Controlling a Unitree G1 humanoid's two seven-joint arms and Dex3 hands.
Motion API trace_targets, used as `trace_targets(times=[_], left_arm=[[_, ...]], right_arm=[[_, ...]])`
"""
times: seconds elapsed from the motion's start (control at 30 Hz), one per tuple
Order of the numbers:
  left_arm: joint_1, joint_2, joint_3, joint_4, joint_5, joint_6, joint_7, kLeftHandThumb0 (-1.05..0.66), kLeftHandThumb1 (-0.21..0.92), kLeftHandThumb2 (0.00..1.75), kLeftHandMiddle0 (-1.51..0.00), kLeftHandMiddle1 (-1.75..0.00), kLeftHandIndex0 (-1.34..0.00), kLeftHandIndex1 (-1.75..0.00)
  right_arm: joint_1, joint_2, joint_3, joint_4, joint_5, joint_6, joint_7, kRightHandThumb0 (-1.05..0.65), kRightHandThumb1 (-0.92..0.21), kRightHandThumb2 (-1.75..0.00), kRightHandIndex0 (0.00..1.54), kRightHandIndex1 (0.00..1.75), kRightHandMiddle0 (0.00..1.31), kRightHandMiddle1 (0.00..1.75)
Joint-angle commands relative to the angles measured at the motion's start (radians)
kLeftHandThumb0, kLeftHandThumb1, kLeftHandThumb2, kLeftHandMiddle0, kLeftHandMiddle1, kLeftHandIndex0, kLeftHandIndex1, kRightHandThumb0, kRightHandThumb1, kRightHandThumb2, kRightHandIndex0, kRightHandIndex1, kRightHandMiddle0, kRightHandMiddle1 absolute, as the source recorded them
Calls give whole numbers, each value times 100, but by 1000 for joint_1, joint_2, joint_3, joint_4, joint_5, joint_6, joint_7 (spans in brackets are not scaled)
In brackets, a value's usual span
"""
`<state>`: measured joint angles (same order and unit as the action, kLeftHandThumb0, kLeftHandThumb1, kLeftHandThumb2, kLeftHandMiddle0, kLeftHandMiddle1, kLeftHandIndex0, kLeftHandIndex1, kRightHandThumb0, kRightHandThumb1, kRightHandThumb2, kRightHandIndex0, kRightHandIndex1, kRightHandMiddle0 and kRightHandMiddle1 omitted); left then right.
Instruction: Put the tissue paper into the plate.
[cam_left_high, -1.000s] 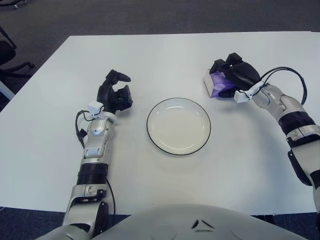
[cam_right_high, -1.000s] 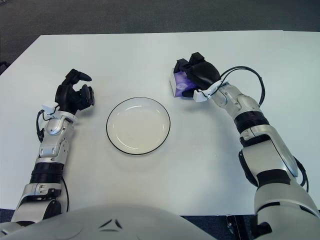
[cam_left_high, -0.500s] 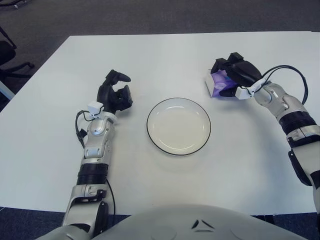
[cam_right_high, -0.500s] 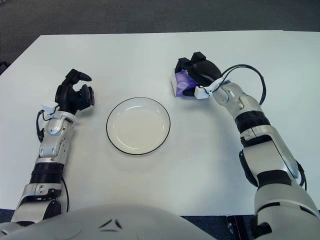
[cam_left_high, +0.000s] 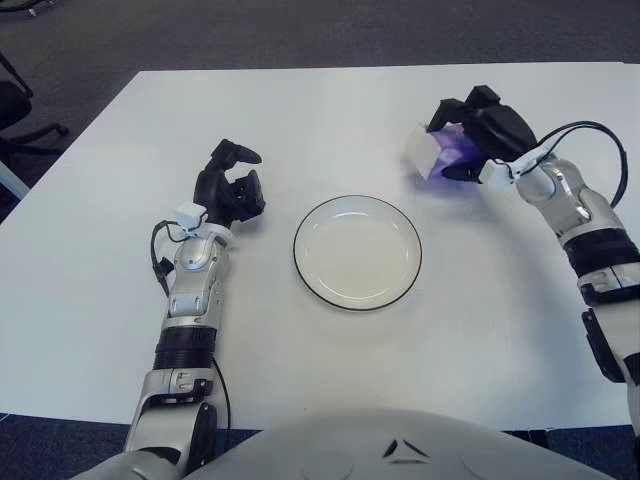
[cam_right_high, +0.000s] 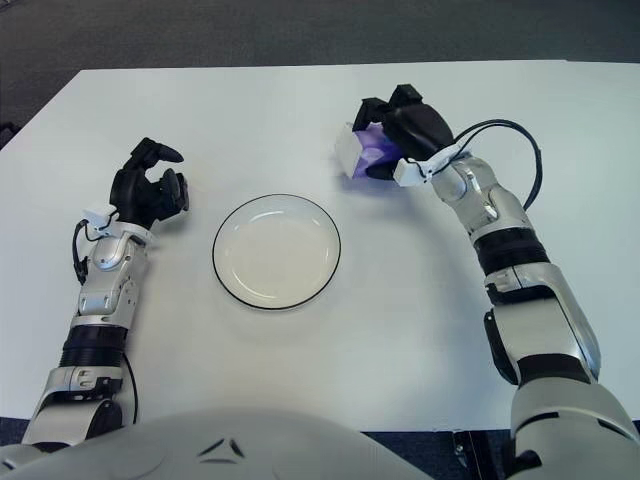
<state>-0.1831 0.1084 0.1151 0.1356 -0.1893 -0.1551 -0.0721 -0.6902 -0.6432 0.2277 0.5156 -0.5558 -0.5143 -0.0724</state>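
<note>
A purple and white tissue pack (cam_left_high: 436, 152) is held in my right hand (cam_left_high: 478, 135), whose black fingers are curled over its top. The pack hangs slightly above the white table (cam_left_high: 300, 110), tilted, to the upper right of the plate. The round white plate (cam_left_high: 357, 252) with a dark rim lies in the middle of the table with nothing in it. My left hand (cam_left_high: 231, 186) shows to the left of the plate, fingers curled, holding nothing.
A black cable (cam_left_high: 590, 140) loops from my right wrist. Dark carpet (cam_left_high: 300, 30) lies beyond the table's far edge. A black chair base (cam_left_high: 15, 110) shows at the far left, off the table.
My right hand has lifted the tissue pack off the table and raised it a little, tilting it. The left hand and the plate have not moved.
</note>
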Motion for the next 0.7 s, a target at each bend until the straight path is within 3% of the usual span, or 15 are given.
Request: trace_targets(times=[0.0, 0.67], left_arm=[[208, -100, -13, 119, -17, -1, -1, -42, 52, 106, -126, -175, -46, -175], [201, -89, -20, 134, 5, -13, 2, -42, 51, 108, -125, -175, -47, -175]], right_arm=[[18, 21, -77, -113, 74, 57, 13, 50, -21, -144, 69, 175, 93, 175], [48, 127, -169, -329, 238, 158, 80, 52, -19, -147, 71, 175, 97, 175]])
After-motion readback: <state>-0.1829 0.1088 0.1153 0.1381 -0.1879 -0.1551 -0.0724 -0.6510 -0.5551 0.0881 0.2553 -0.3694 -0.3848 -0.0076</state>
